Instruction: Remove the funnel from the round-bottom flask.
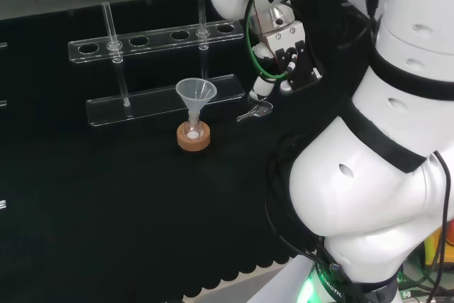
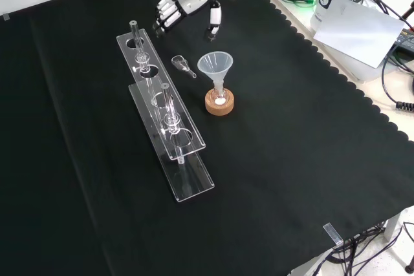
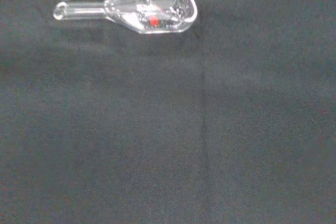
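A clear funnel (image 1: 196, 91) (image 2: 215, 64) stands upright with its stem in the neck of a small round-bottom flask (image 1: 193, 130) (image 2: 220, 97). The flask rests on a cork ring (image 1: 194, 140) (image 2: 218, 105) and has a little white matter at its bottom. In the head view the hand (image 1: 291, 58) hangs to the right of the funnel and farther back, apart from it. In the front view the hand (image 2: 187, 4) is above the cloth beyond the funnel. Its fingers are relaxed and hold nothing.
A small clear glass scoop (image 1: 255, 111) (image 2: 183, 64) (image 3: 142, 10) lies on the cloth between hand and funnel. A clear two-tier tube rack (image 1: 159, 104) (image 2: 187, 179) with upright glass tubes (image 1: 111, 26) stands behind the funnel in the head view.
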Controlling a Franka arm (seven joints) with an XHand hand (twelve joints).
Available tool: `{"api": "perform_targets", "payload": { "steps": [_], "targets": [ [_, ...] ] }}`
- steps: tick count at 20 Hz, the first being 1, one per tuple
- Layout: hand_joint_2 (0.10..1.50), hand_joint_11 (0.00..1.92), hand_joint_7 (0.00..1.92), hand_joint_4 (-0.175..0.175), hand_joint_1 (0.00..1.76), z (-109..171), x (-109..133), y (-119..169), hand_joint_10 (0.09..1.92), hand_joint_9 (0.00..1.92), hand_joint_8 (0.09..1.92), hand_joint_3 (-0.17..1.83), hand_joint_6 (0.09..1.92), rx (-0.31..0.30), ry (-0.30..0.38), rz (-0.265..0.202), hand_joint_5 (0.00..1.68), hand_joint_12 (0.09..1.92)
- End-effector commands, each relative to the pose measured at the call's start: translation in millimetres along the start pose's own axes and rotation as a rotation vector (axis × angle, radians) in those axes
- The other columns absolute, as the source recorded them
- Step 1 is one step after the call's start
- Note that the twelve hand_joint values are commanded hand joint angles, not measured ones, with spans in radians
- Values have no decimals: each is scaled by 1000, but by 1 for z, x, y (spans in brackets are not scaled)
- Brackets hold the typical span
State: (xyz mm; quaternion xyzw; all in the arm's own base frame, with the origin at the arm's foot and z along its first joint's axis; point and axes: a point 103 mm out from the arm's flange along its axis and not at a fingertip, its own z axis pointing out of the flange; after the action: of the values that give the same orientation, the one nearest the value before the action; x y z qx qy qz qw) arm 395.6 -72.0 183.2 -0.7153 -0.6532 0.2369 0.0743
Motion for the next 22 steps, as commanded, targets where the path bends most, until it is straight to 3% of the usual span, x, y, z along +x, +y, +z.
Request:
{"api": "perform_targets", "payload": {
  "steps": [1, 12, 22],
  "targets": [
    [638, 153, 0, -34, 721, -13, 11, -35, 751, 183, 555, 452, 87, -9, -3, -3, 111, 1443],
    [638, 168, 16, -37, 711, -37, 17, -65, 747, 206, 608, 449, 87, 21, 52, -124, 130, 1448],
    [635, 246, 49, -18, 660, -73, 56, -78, 749, 273, 649, 448, 87, 10, 73, -253, 107, 1461]
  ]
}}
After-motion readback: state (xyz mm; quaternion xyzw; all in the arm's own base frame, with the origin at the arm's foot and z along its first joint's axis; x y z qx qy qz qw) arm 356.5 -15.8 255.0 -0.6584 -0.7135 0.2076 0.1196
